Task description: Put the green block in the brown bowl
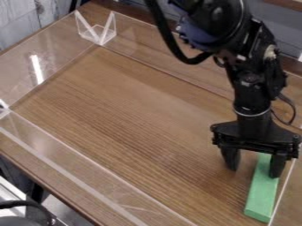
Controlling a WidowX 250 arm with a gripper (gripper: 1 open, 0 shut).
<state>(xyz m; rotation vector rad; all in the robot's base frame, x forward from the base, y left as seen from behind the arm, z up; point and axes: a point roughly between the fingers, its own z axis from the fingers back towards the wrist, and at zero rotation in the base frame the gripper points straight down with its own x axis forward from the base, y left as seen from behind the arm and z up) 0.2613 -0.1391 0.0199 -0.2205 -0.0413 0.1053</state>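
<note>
surface: wood-grain tabletop (130, 115), brown with darker streaks, taking up most of the shot. Looks like it sits inside a low clear plastic wall (48, 159) that runs along the near-left edge and catches some glare.

back corner: at about 11 o'clock there's a small clear acrylic stand (94, 28), folded into a kind of W shape, standing on the far edge.

room: not much to see tbh. Greyish wall or panel in the top left, some dark cables or gear at the bottom-left corner, too blurry to call.

arm: black robot arm (242, 62) comes in from the top and drops down at roughly 3 o'clock, with loose black cables looping around it.

gripper (253, 161): pointing nearly straight down, the two black fingers spread wide apart, nothing between them.

green block (264, 196): lying flat on the wood at about 4 o'clock, near the right edge, long side running away from the camera. Its far end sits right under the right-hand finger; can't tell if they actually touch.
</note>
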